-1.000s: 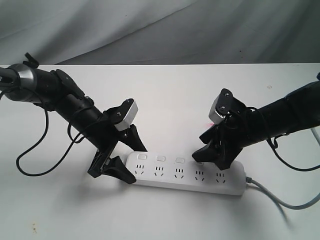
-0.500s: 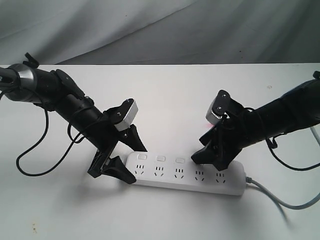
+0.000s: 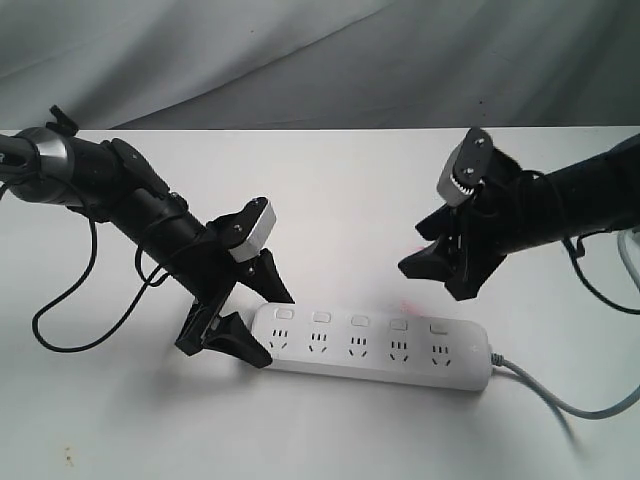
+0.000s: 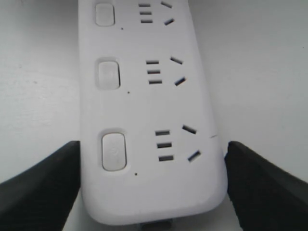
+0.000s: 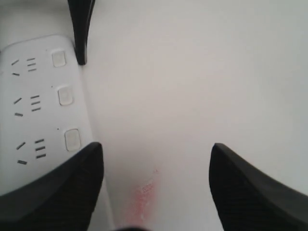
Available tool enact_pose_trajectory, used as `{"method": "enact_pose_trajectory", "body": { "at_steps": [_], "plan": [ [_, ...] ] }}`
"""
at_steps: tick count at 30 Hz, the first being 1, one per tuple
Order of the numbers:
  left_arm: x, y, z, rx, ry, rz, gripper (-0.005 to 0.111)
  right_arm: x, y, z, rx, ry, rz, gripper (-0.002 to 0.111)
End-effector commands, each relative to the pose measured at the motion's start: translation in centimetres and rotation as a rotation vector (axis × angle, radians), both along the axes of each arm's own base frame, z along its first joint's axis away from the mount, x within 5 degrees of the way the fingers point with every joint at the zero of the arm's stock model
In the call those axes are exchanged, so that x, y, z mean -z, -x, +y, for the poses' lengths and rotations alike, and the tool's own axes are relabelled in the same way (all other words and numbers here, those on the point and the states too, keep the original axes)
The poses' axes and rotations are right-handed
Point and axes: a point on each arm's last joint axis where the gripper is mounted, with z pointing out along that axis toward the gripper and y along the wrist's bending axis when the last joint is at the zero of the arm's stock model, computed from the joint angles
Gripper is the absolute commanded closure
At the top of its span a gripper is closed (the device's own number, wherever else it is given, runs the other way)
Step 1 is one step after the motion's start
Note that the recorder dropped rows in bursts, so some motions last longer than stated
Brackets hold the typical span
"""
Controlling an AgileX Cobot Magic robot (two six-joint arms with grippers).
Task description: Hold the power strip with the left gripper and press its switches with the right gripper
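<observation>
The white power strip (image 3: 372, 346) lies flat on the white table, its row of switches (image 3: 360, 320) along the far side. My left gripper (image 3: 260, 322) is shut on the strip's left end, one finger against each long side. In the left wrist view the power strip (image 4: 149, 106) fills the gap between the black fingers (image 4: 43, 187) of that gripper (image 4: 153, 147), with three switches (image 4: 113, 151) in sight. My right gripper (image 3: 435, 275) hangs open above the table behind the strip's right half, touching nothing. The right wrist view shows the right gripper (image 5: 156, 147) over bare table, beside the power strip (image 5: 38, 110) and its switches (image 5: 71, 139).
A grey cord (image 3: 565, 402) runs from the strip's right end off to the right. A black cable (image 3: 60, 310) loops on the table under the left arm. A faint red glow (image 5: 147, 192) lies on the table between the right fingers. Grey cloth (image 3: 300, 60) hangs behind.
My right gripper has risen and moved back to the right, off the strip's right end; the two right-hand switches now show. The left gripper and the strip have not moved.
</observation>
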Motion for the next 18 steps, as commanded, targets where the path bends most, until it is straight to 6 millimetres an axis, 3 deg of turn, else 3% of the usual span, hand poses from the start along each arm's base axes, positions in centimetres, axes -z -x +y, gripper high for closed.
{"method": "enact_pose_trajectory", "body": {
  "at_steps": [1, 7, 18],
  "plan": [
    [0.1, 0.2, -0.3, 0.01, 0.001, 0.0, 0.107, -0.6, 0.5, -0.9, -0.022, -0.004, 0.009, 0.049],
    [0.1, 0.2, -0.3, 0.009, 0.001, 0.002, 0.107, 1.0, 1.3, -1.7, 0.029, 0.047, 0.022, 0.049],
    [0.1, 0.2, -0.3, 0.009, 0.001, 0.002, 0.107, 1.7, 1.5, -2.0, 0.059, 0.07, 0.029, 0.049]
  ]
}}
